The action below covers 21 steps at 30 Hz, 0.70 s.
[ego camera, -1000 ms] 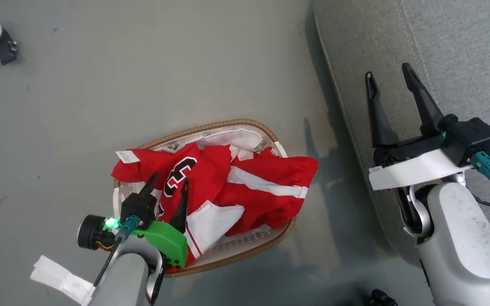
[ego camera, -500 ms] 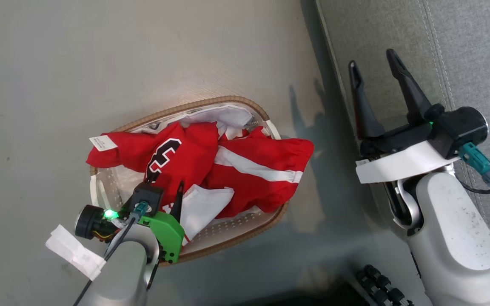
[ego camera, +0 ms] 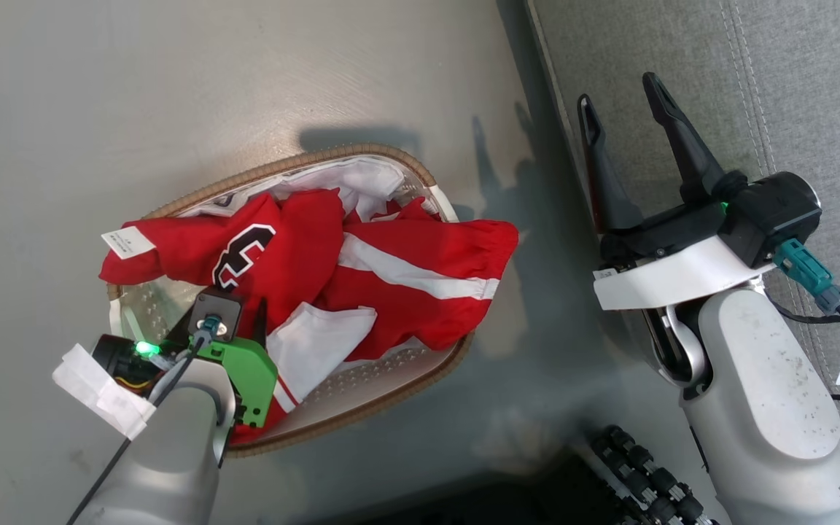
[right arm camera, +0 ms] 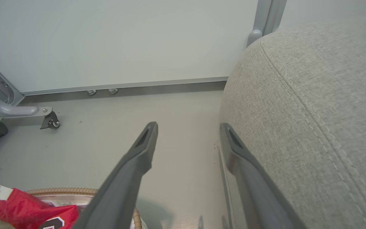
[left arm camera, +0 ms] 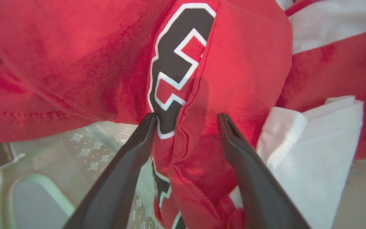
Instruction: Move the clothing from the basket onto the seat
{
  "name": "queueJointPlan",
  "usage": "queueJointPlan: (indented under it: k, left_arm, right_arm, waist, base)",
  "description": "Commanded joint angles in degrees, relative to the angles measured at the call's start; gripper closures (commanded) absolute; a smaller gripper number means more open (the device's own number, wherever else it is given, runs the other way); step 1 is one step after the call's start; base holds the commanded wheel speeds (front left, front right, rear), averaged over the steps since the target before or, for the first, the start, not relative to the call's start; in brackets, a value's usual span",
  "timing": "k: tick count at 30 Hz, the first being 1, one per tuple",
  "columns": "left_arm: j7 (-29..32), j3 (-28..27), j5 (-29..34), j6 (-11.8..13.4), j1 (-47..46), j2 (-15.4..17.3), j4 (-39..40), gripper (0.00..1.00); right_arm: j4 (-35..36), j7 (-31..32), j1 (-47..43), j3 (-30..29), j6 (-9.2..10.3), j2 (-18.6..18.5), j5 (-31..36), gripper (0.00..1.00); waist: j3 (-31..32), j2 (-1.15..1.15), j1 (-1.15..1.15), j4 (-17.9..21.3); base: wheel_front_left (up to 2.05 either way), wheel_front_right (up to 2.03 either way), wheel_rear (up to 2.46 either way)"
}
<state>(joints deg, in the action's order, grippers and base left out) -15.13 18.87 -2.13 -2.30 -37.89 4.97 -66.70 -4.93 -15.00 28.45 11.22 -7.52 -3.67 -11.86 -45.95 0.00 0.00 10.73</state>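
The clothing, red garments with white stripes, lies heaped in the basket, spilling over its right rim. One piece bears a black-and-white numeral. My left gripper points down into the basket's near left end. In the left wrist view it is open, its fingers astride a raised fold of the numbered garment. My right gripper hangs open and empty over the left edge of the grey seat. In the right wrist view it has the seat at its right.
The basket stands on grey floor left of the seat. A white tag sticks out from the clothing's left end. A black ribbed part lies at the bottom edge. A wheeled metal leg stands by the far wall.
The head camera has shifted, so the whole picture slid left and up. My left gripper has dipped lower into the basket, down around the numbered garment. The right gripper stays open.
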Motion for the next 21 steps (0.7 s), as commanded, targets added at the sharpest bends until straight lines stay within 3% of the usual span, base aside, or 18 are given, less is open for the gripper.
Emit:
queueJointPlan:
  k: [1, 8, 21]
  left_arm:
    - [0.0, 0.1, 0.3, 0.4, -1.5, 0.7, -0.5, 0.0]
    - [0.0, 0.9, 0.5, 1.1, -4.9, 1.3, -3.7, 0.0]
    - [0.7, 3.1, 0.7, -0.4, -7.8, 1.1, -6.7, 0.0]
  right_arm:
    - [0.3, -0.3, 0.7, 0.0, 0.06, 0.1, 0.0, 0.0]
    - [0.7, -0.3, 1.6, 0.2, 0.06, 0.5, -0.3, 0.0]
    - [1.2, -0.3, 2.9, 1.0, 0.06, 0.7, -1.6, 0.0]
  waist:
    - [-1.0, 0.0, 0.0, 0.6]
    - [-3.0, 0.0, 0.0, 1.3]
    - [-5.3, 0.0, 0.0, 2.6]
  base:
    - [0.0, 0.0, 0.0]
    - [0.0, 0.0, 0.0]
    - [0.0, 0.0, 0.0]
